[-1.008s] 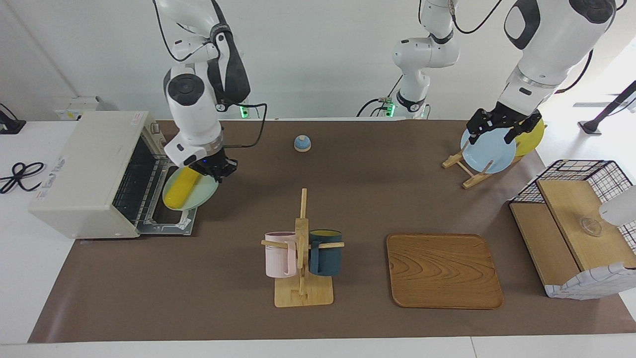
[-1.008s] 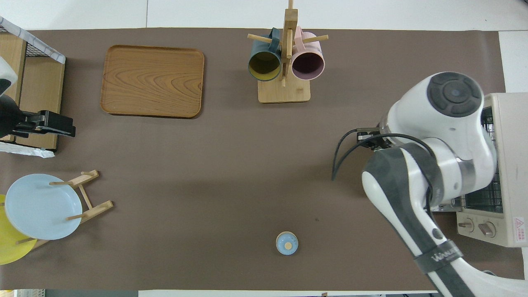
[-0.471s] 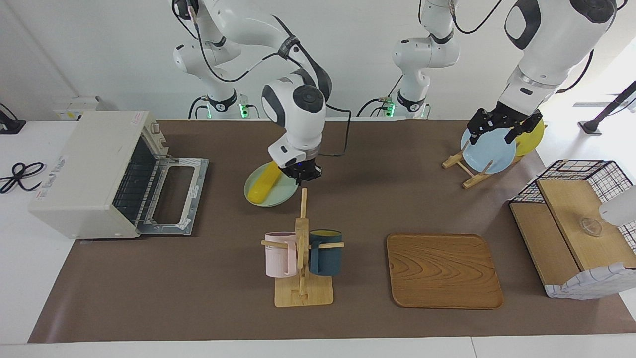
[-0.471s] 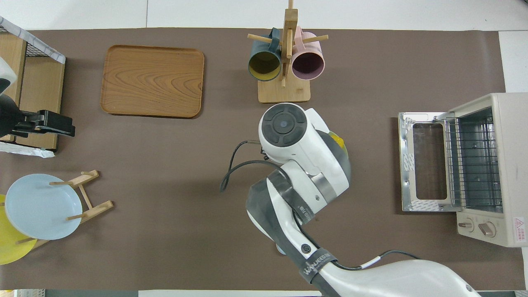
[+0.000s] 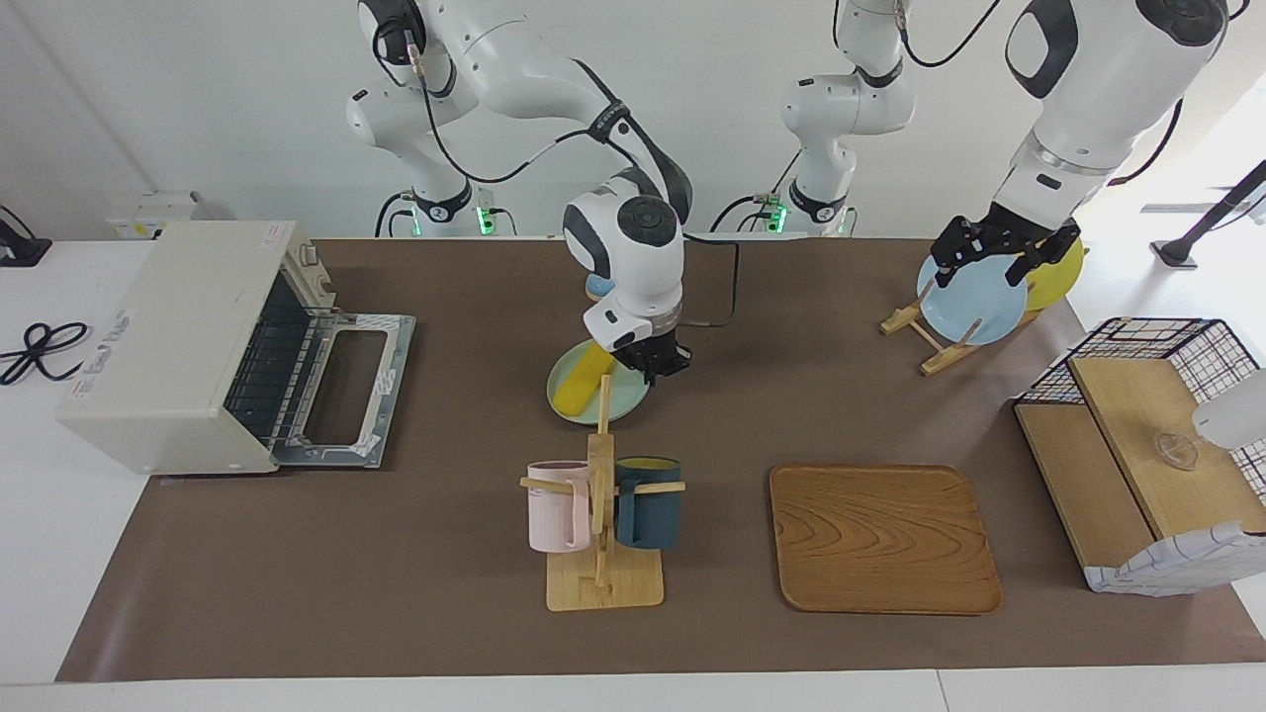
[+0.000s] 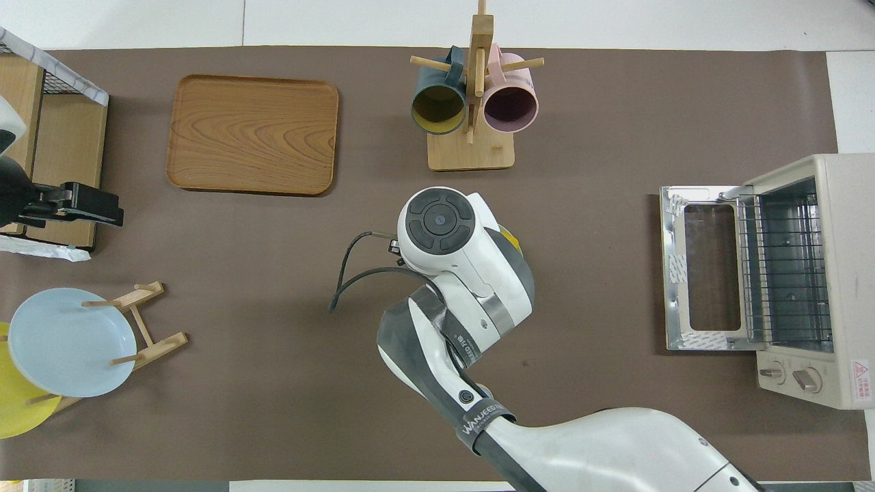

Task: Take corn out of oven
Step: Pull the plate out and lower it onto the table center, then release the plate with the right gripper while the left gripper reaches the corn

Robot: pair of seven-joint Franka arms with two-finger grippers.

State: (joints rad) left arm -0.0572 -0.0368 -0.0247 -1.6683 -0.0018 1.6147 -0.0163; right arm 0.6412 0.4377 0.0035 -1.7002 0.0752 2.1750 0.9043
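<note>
The yellow corn (image 5: 579, 381) lies on a pale green plate (image 5: 628, 398). My right gripper (image 5: 661, 364) is shut on the plate's rim and holds it low over the middle of the table, just nearer to the robots than the mug rack (image 5: 601, 494). In the overhead view my right arm hides all but a sliver of the corn (image 6: 508, 238). The cream oven (image 5: 178, 336) stands at the right arm's end of the table with its door (image 5: 346, 386) dropped open and only its wire rack inside (image 6: 779, 266). My left gripper (image 5: 999, 255) waits high up, to one side of the blue plate (image 5: 974, 302).
The rack holds a pink and a dark blue mug. A wooden tray (image 5: 883, 539) lies beside it toward the left arm's end. A plate rack holds the blue plate and a yellow one. A wire-and-wood basket box (image 5: 1147, 445) stands at the left arm's end.
My right gripper has carried the plate with the corn away from the open oven door to the middle of the table. The left arm has not moved.
</note>
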